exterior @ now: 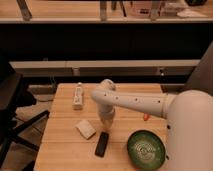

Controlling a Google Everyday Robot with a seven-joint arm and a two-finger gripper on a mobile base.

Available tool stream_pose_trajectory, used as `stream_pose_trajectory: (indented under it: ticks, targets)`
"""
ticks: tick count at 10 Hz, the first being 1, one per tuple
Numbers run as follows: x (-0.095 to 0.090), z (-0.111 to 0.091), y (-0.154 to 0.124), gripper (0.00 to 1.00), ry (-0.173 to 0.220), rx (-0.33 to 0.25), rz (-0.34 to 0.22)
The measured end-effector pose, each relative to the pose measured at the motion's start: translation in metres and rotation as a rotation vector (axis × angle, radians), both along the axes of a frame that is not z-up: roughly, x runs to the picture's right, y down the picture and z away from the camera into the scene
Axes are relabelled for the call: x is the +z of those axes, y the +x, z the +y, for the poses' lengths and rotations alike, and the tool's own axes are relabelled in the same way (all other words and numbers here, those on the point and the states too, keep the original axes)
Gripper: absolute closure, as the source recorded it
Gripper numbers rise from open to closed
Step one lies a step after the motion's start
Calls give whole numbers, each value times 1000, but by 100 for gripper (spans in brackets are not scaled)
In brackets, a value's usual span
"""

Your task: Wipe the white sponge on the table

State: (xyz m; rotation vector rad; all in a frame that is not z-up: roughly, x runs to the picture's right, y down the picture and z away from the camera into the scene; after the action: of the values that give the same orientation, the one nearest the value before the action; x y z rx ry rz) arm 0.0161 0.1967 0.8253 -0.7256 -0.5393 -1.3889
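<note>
The white sponge (86, 129) is a small cream block lying on the light-wood table (60, 150), left of centre. My gripper (106, 123) hangs from the white arm (135, 102) and points down just right of the sponge, above the flat black slab (102, 144). It sits close to the sponge but apart from it.
A small white bottle stands at the table's back left. A green patterned bowl (145, 148) sits at the front right. A small orange thing (146, 117) peeks out under the arm. A black chair (12, 107) stands left of the table.
</note>
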Motion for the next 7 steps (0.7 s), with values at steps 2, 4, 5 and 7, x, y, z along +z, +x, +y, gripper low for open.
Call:
stream_pose_trajectory:
  ticks: [2, 4, 5, 7]
  targets:
    - [-7, -9, -10, 100, 59, -18, -68]
    - [-21, -24, -37, 100, 139, -64, -159]
    - [-25, -28, -54, 100, 167, -97, -207]
    - [-20, -24, -89, 100, 181, -181, -290]
